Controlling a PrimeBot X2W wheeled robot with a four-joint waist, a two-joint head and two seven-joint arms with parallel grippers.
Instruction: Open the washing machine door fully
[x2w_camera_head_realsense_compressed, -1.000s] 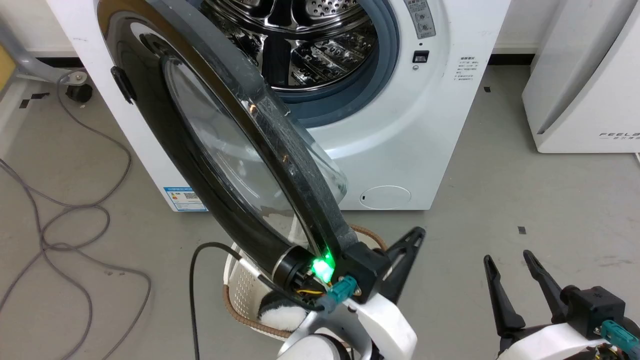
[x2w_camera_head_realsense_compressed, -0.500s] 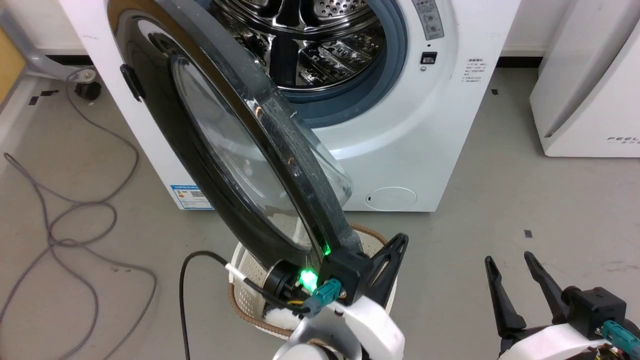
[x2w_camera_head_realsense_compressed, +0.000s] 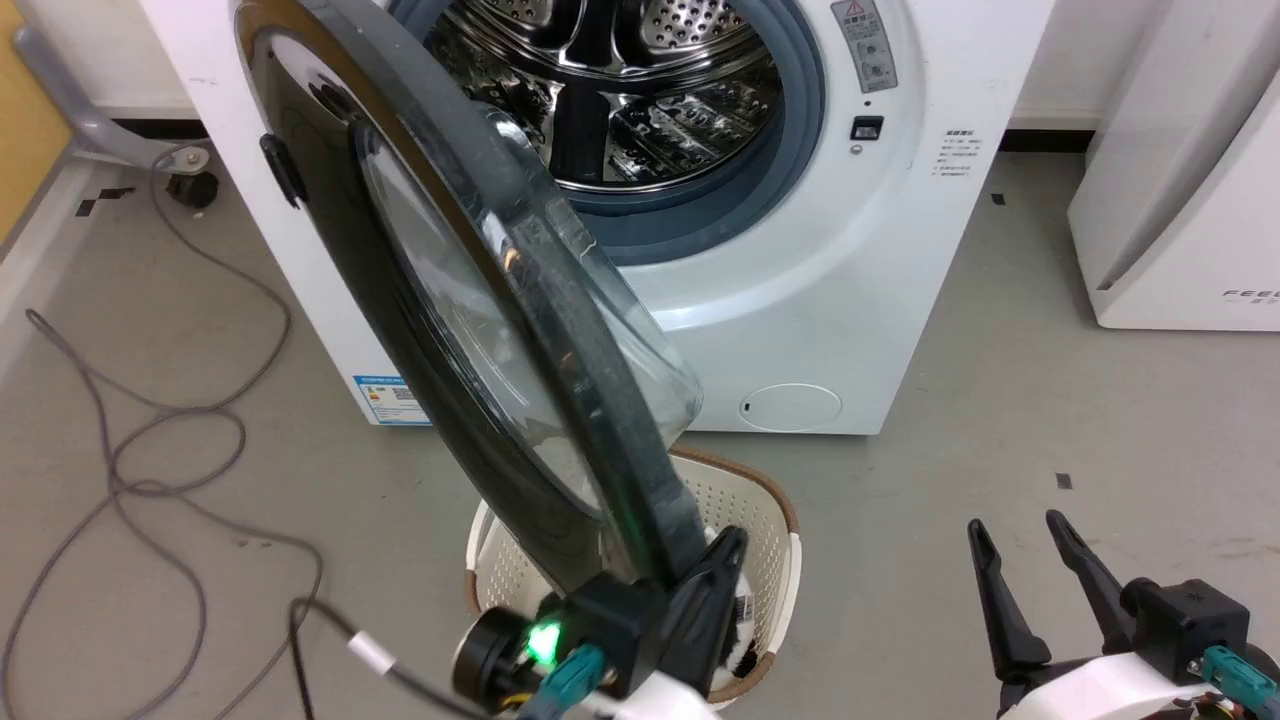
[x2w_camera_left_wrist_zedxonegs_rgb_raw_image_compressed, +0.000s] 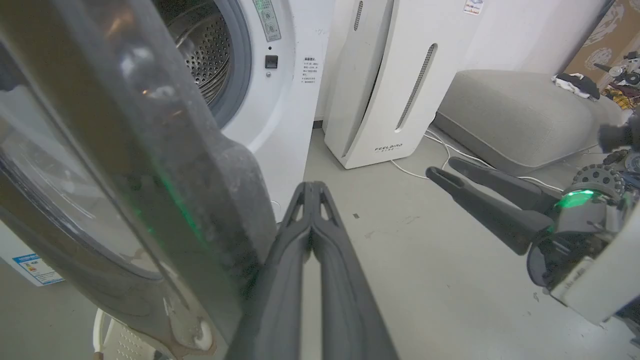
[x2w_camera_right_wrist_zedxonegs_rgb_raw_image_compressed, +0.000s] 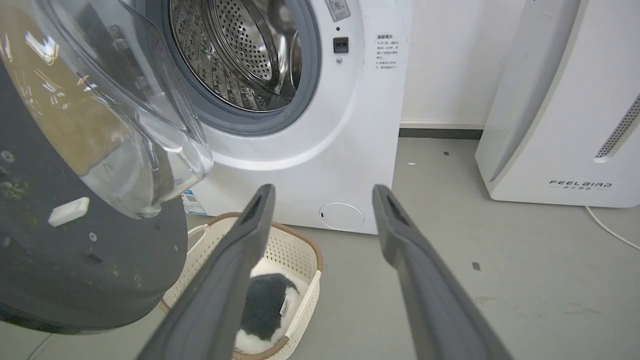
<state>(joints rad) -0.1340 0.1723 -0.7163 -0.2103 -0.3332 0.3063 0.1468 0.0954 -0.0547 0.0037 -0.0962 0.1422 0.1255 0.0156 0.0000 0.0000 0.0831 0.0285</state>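
Door (x2w_camera_head_realsense_compressed: 440, 330) wider, just beside left claw (x2w_camera_head_realsense_compressed: 732, 546)

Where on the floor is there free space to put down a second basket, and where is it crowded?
Free: the floor between the washing machine and the white appliance, ahead of the right gripper. Crowded: under the open door, where the basket stands, and at left, where cables loop.

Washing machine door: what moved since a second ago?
The left gripper, shut beside the rim, drew back toward the robot, and the washing machine door swung a little wider, uncovering more of the basket. The right gripper stayed open; the washing machine stayed put.
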